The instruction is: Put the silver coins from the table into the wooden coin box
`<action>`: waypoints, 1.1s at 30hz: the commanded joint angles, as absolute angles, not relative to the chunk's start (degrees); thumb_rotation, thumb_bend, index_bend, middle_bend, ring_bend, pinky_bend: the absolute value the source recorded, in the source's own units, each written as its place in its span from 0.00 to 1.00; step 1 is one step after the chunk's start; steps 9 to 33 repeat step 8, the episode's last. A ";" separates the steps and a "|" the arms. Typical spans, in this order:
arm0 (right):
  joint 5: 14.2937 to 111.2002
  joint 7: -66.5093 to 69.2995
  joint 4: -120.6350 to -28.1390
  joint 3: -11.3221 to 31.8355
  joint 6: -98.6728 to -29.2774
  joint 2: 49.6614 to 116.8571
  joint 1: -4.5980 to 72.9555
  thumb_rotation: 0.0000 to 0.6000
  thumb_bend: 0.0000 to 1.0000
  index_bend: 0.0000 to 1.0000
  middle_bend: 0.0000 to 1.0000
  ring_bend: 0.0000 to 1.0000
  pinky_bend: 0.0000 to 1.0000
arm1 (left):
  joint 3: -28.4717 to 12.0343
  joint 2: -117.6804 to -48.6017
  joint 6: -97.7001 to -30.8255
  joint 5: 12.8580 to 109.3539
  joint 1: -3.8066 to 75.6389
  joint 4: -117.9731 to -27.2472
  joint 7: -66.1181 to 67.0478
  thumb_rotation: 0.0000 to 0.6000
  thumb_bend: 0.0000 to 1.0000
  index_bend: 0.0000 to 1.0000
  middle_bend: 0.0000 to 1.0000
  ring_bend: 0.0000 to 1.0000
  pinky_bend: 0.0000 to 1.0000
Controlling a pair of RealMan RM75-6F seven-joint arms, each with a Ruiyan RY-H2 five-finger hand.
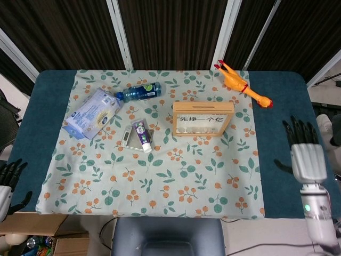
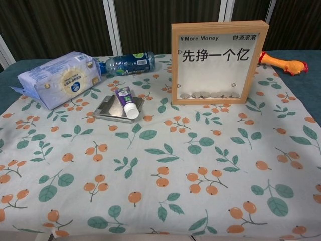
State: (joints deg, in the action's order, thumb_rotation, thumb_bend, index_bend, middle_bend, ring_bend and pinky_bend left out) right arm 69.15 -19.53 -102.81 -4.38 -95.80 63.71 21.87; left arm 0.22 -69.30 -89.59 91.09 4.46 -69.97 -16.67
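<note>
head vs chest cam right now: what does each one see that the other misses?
Head view only: both hands, the right hand open over the blue table edge, the left hand at the frame's lower left corner, and the box's top.

Clearer in the chest view: silver coins lined along the bottom of the wooden coin box, readable through its front.

Both: the box, water bottle, tissue pack, toothpaste tube, rubber chicken.

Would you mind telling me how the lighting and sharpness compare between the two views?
Head view: even, soft light, sharp throughout, only faint shadows beside the wooden coin box. Chest view: equally bright, the box's clear front pane shows no strong glare, its lettering and the coins inside stay legible; the nearest tablecloth looks slightly soft.
</note>
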 commanded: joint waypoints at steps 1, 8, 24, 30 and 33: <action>74.86 -16.37 -96.99 -8.94 -100.85 71.68 12.68 1.00 0.25 0.00 0.00 0.00 0.00 | -0.06 -69.07 -90.20 91.07 4.21 -70.11 -15.39 1.00 0.36 0.00 0.00 0.00 0.00; 72.65 -15.17 -92.65 -5.69 -97.22 75.32 10.30 1.00 0.25 0.00 0.00 0.00 0.00 | -0.27 -68.93 -90.42 90.85 4.06 -70.39 -13.55 1.00 0.36 0.00 0.00 0.00 0.00; 72.65 -15.17 -92.65 -5.69 -97.22 75.32 10.30 1.00 0.25 0.00 0.00 0.00 0.00 | -0.27 -68.93 -90.42 90.85 4.06 -70.39 -13.55 1.00 0.36 0.00 0.00 0.00 0.00; 72.65 -15.17 -92.65 -5.69 -97.22 75.32 10.30 1.00 0.25 0.00 0.00 0.00 0.00 | -0.27 -68.93 -90.42 90.85 4.06 -70.39 -13.55 1.00 0.36 0.00 0.00 0.00 0.00; 72.65 -15.17 -92.65 -5.69 -97.22 75.32 10.30 1.00 0.25 0.00 0.00 0.00 0.00 | -0.27 -68.93 -90.42 90.85 4.06 -70.39 -13.55 1.00 0.36 0.00 0.00 0.00 0.00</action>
